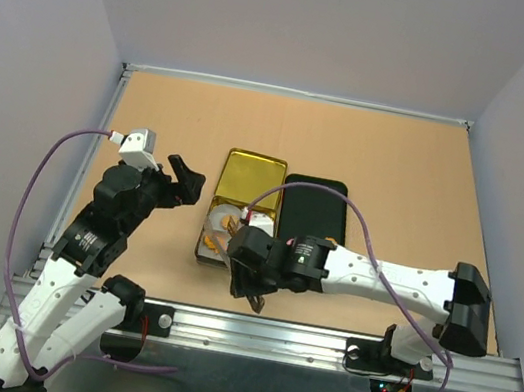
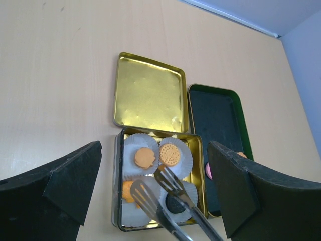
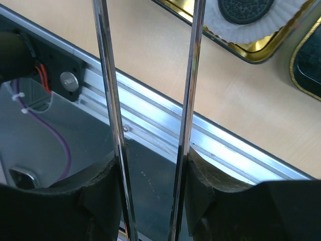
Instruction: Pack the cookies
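Over on the left, the left end effector (image 1: 187, 179) hangs above the bench (image 2: 60, 75) just beside the tin. Its 2 fingers (image 2: 55, 191) are spread wide with nothing between them. I take it to be parked there to keep clear of the work while its camera looks down into it at a slant. Below it the gold tin (image 2: 116, 186) lies with its lid (image 2: 148, 93) laid flat on the far side, so the base is open from above. Inside sit 4 white paper cups (image 2: 131, 215), each holding 1 of the cookies (image 2: 145, 157): 2 orange-brown rounds in the far cups, another orange one near left, and a dark cookie (image 2: 175, 203) near right. The cups seem meant to keep every biscuit in its own place. The metal tongs (image 2: 169, 182) reach in over the near cups, their 2 slotted blades apart and, as far as I can see, carrying nothing. To the right, the right end effector (image 3: 149, 183) is clamped on the outsides of the 2 tong arms without pinching them together, presumably because such small biscuits suit a tool better than bare fingers. Further right, just beside the tin, the black tray (image 2: 215, 115) looks like the supply: a pink cookie (image 2: 207, 169) and an orange one peek out there, but packing seems done, as all 4 cups are filled.
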Controlling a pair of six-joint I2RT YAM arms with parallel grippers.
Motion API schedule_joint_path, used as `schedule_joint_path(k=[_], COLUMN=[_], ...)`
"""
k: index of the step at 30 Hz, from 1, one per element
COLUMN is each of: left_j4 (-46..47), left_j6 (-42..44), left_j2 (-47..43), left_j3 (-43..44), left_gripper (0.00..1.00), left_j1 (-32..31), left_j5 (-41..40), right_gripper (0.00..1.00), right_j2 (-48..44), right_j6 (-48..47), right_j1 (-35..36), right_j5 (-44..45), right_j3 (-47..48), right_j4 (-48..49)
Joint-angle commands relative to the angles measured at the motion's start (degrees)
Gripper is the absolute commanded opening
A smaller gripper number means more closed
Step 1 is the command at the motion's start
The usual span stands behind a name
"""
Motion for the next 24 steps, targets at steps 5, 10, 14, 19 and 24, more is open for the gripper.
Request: schedule_joint_path(k=[5,10,14,19,24], left_j4=[2.1,2.4,2.5,2.6,2.5], left_j6=[0.2,0.3,0.2,0.3,0.1], left_j2=[0.2,0.7,1.0,1.3,0.6], left_j3=[0.2,0.1,0.0,0.0,0.0], left_gripper=[0.98,0.98,0.98,0.98,0.98], left_j1=[-0.3,-0.3,-0.3,-0.3,-0.3], left_j5=[0.1,0.7,0.9,1.2,1.1], right_gripper=[0.49,0.49,0.49,0.49,0.48], right_j2=[-13.5,-23.3,-28.7,-27.3,-24.7], right_j6=[3.5,2.9,-4.3,-13.8,-21.5], right_j1=[-0.1,-10.2,-23.2,-37.8,-57.9], right_j5=[13.2,14.8,13.5,11.9,1.8], right_j3=[-0.1,-6.3,-8.7,-10.5,-16.1], right_j4=[-8.1,-10.7,-11.2,-11.4,-4.1])
